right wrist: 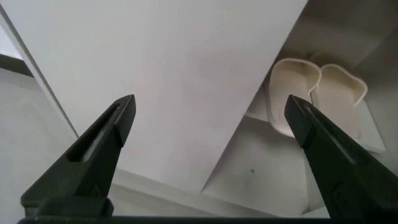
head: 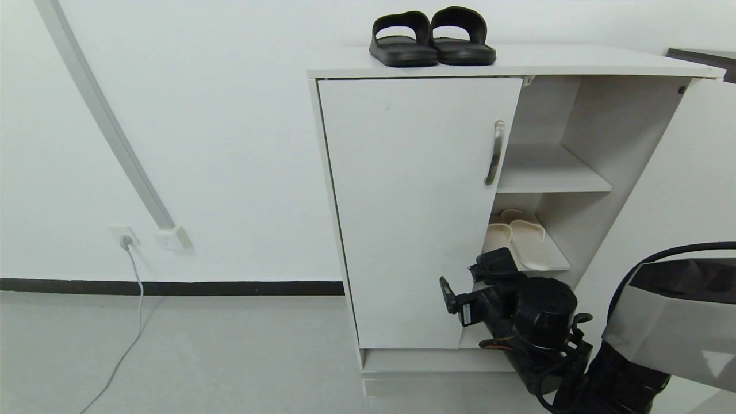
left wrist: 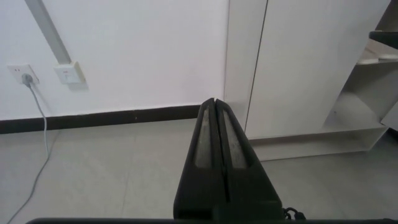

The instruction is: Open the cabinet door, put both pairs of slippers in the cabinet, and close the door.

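Head view: black slippers (head: 432, 39) sit side by side on top of the white cabinet (head: 575, 60). Its right door (head: 678, 190) stands open and its left door (head: 414, 213) is closed. Cream slippers (head: 520, 241) lie on a lower shelf (head: 559, 262) inside. The right gripper (head: 471, 282) hangs low at the closed door's edge, just before that shelf, jaws spread wide and empty. The left gripper (left wrist: 214, 106), low over the floor and facing the cabinet, has its jaws pressed together on nothing.
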